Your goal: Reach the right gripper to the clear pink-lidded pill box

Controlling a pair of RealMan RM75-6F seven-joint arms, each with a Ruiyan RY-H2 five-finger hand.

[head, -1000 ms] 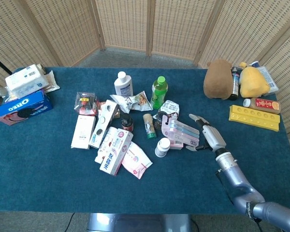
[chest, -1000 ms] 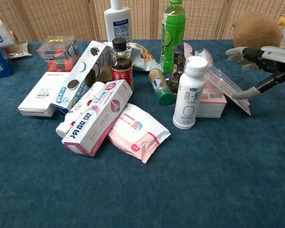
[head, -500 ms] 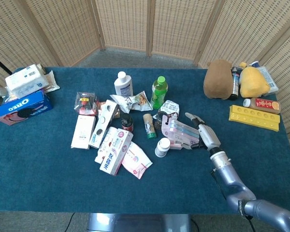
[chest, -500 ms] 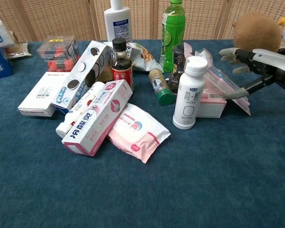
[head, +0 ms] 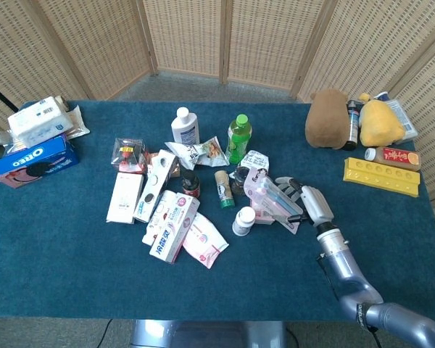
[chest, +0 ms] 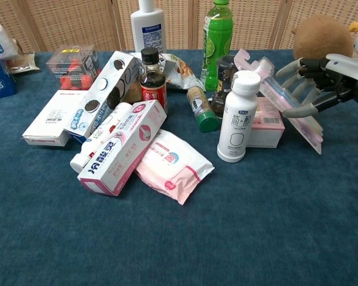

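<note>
**Blue-clothed table before wicker screens: right hand at the pill box**

Right hand [chest: 313, 83] reaches from the right edge, fingers [chest: 298, 111] spread and wrapped around the clear pink-lidded pill box [chest: 286, 101], which stands tilted. Just left of the box stands a white bottle [chest: 237, 117]; behind it, a green bottle [chest: 218, 34]. A brown plush toy [head: 328, 119] lies farther right.

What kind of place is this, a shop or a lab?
Probably a robot test setup, not a shop: woven folding screens fence off a blue-clothed table of jumbled groceries and plush toys, and a robot right hand reaches among them.
</note>
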